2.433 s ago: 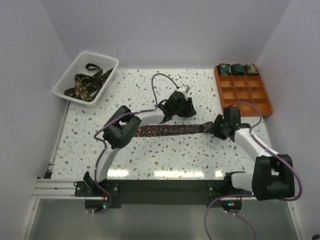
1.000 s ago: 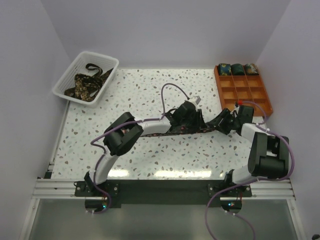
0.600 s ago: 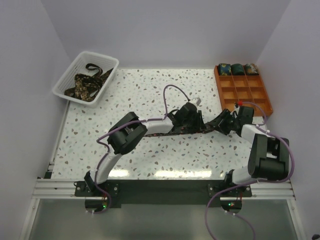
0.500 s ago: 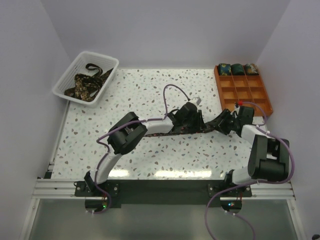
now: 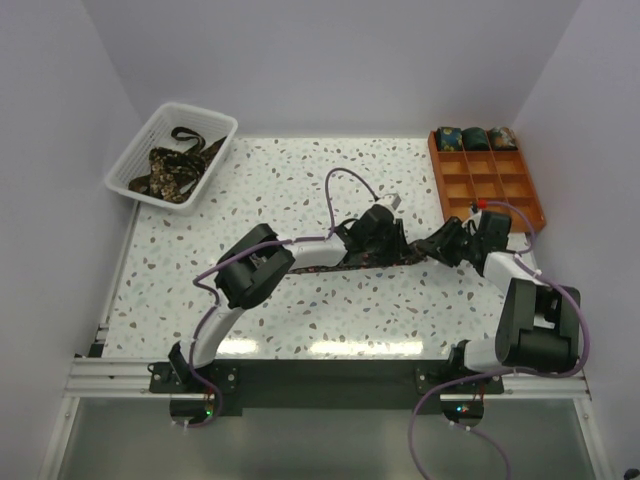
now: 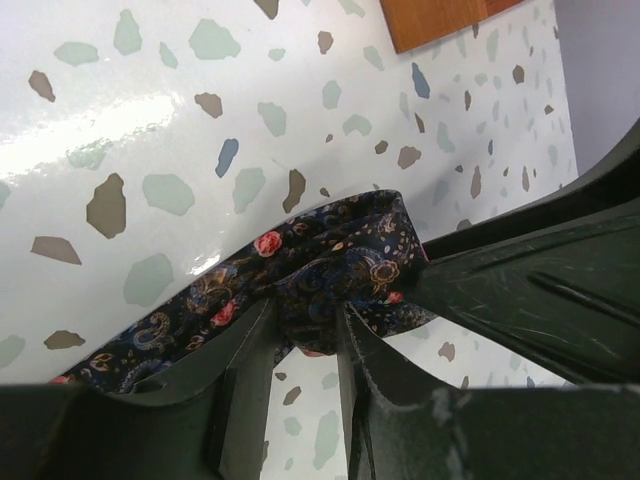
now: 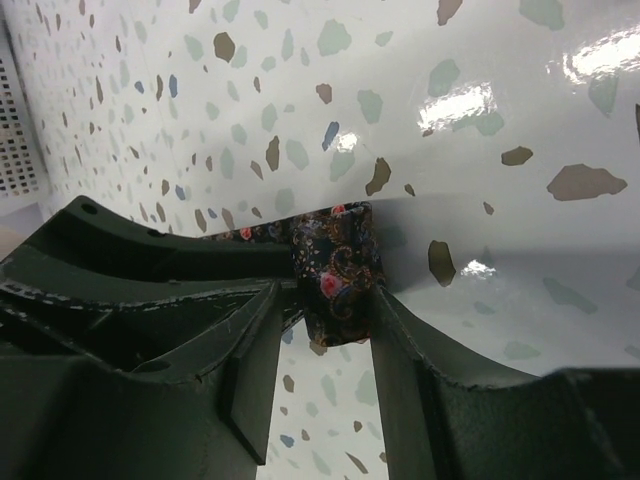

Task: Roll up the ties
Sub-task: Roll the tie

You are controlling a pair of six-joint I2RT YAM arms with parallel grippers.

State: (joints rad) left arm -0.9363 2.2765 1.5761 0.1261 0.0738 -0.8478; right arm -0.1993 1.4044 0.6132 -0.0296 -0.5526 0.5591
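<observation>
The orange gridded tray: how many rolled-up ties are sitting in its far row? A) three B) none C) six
A: three small dark floral rolled ties sit side by side in the far row of the orange gridded tray.

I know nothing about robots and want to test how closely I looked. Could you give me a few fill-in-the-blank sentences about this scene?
1. The orange tray holds ___ rolled ties in its back row.
2. The white basket, holding loose ties, stands in the far ___ corner.
3. The left gripper and the right gripper pinch the ___ floral tie.

Missing words: three; left; same.
</observation>
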